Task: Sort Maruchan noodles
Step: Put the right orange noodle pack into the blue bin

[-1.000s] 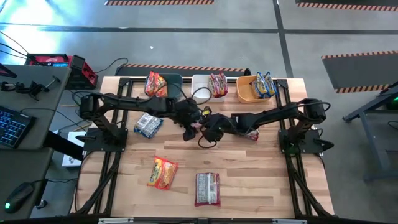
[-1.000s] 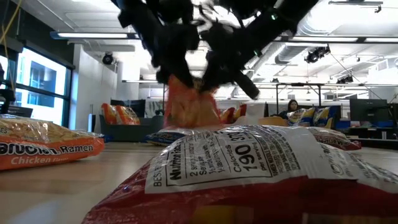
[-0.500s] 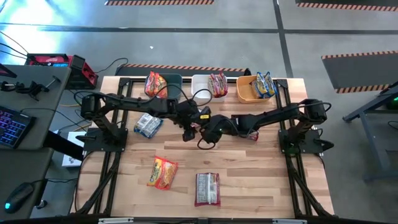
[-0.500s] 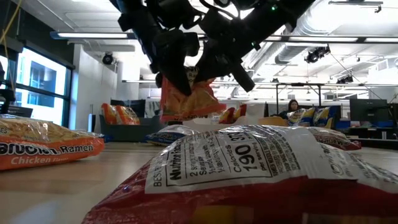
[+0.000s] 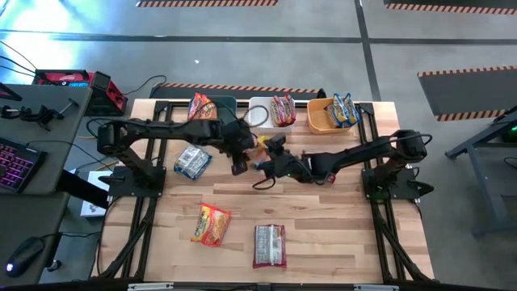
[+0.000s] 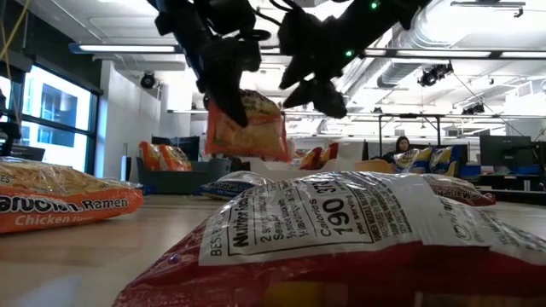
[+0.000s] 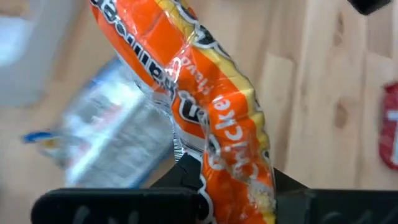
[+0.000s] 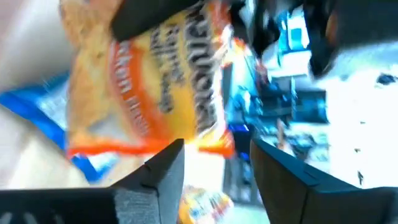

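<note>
The left gripper [image 5: 240, 158], lifted above the middle of the worktop [image 5: 323, 234], pinches an orange-red noodle packet [image 6: 247, 128] by one edge. Just beside it, the right gripper [image 5: 266, 162] has its fingers spread, clear of the packet. With so narrow a hold, the crinkly plastic could slip free before reaching the bins [image 5: 266, 117] at the far edge.

wooden table [image 5: 323, 234]: ramen packets [image 5: 211, 223] loose; dark-blue, white, orange bins [image 5: 260, 107] along far edge.
</note>
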